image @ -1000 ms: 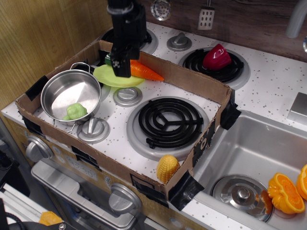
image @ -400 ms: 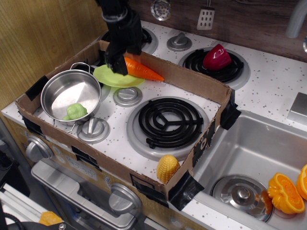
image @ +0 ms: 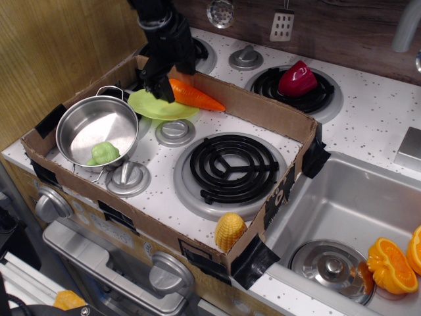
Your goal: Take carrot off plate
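Observation:
The orange carrot (image: 197, 97) lies with its thick end on the lime-green plate (image: 154, 108) at the back left of the cardboard tray. Its pointed tip reaches right past the plate's rim. My black gripper (image: 160, 84) comes down from above onto the carrot's thick stem end and hides the green stem. Its dark fingers sit against that end, and I cannot tell whether they are closed on it.
A steel pot (image: 97, 128) holding a green toy (image: 103, 153) stands just left of the plate. The cardboard tray wall (image: 263, 104) runs behind the carrot. A black burner (image: 230, 168), a yellow corn cob (image: 229, 230), a red pepper (image: 297, 78) and a sink with orange halves (image: 391, 263) lie to the right.
My gripper has shifted slightly left over the carrot's stem end, and more of the orange body now shows. The carrot and plate have stayed in place.

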